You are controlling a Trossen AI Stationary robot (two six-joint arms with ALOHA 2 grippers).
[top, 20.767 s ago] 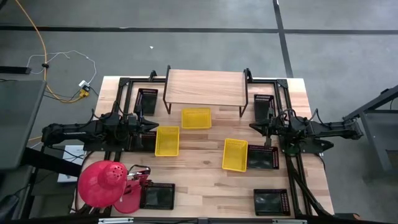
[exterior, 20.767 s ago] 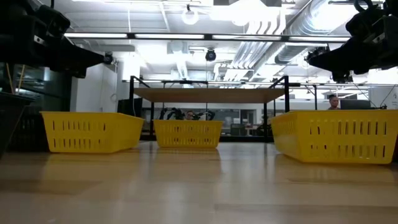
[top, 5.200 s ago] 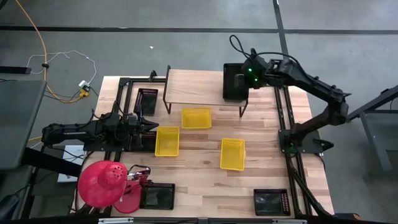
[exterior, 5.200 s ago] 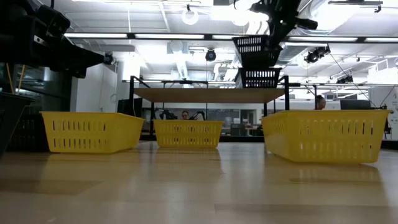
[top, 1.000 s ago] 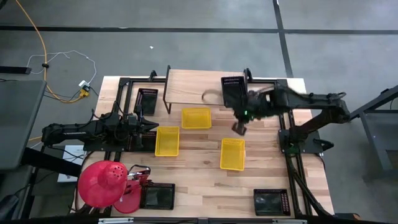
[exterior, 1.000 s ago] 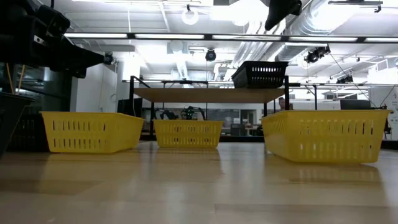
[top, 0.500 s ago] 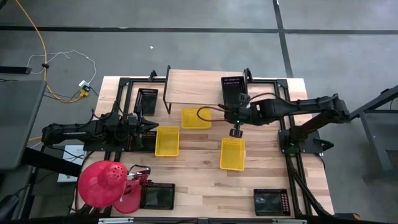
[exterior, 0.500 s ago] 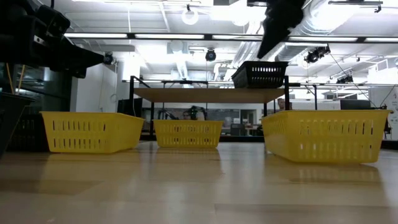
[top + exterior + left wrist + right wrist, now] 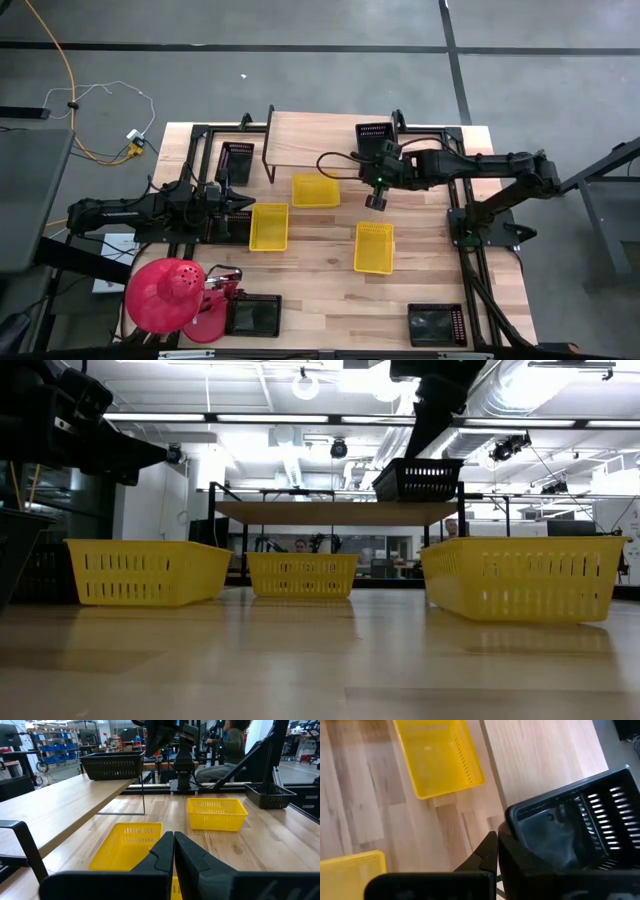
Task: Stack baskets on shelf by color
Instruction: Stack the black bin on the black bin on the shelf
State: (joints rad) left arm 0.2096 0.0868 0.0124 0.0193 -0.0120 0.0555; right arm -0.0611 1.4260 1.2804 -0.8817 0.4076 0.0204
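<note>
The shelf (image 9: 320, 135) stands at the table's far side with a black basket (image 9: 374, 142) on its right end, also seen in the low view (image 9: 418, 480) and the right wrist view (image 9: 570, 827). Three yellow baskets rest on the table: one (image 9: 315, 190) just before the shelf, one (image 9: 268, 227) to the left, one (image 9: 374, 248) to the right. My right gripper (image 9: 377, 200) (image 9: 496, 839) hovers shut and empty between the shelf's right end and the right yellow basket. My left gripper (image 9: 243, 205) (image 9: 173, 840) waits shut at the left, over the left yellow basket (image 9: 127, 845).
Black baskets sit at the table's edges: one far left (image 9: 237, 160), one near left (image 9: 250, 315), one near right (image 9: 435, 323), and one beside the left rail. A pink round object (image 9: 165, 293) stands at the near left corner. People show in the room beyond.
My right gripper, shut and empty, has drifted a little toward the table's left in front of the shelf's right end. The black basket has come onto the shelf, and the yellow baskets have stayed about where they were.
</note>
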